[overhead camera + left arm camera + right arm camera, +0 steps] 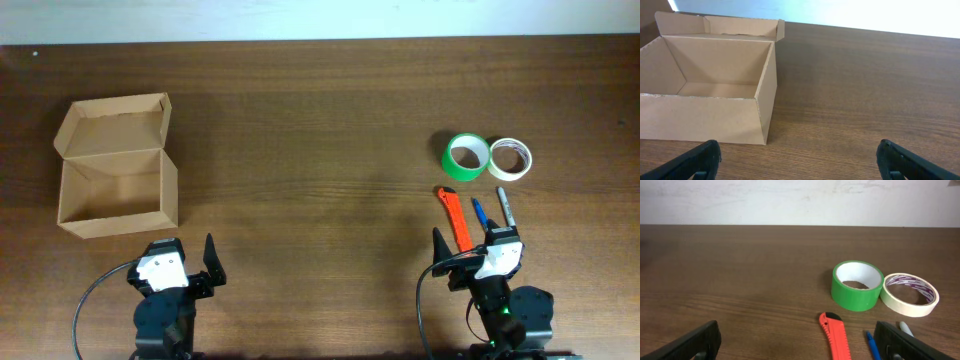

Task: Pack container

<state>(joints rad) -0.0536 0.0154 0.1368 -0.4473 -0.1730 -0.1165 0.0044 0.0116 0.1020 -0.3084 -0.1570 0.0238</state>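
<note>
Showing both jaws released, we grip nothing. Open tan cardboard box (115,222) sits left, green tape roll (465,157) right.

The left arm (165,315) sits at about 7 o'clock in the overhead view, and the right arm (505,315) at about 5 o'clock. Both are folded close to the near edge and point toward 12 o'clock. The left gripper (180,252) has its jaws spread wide. Its dark fingers (700,161) show at 7 and 5 o'clock in its wrist view. The right gripper (468,246) is spread just as wide, its fingers (902,341) in the same two corners.
</note>
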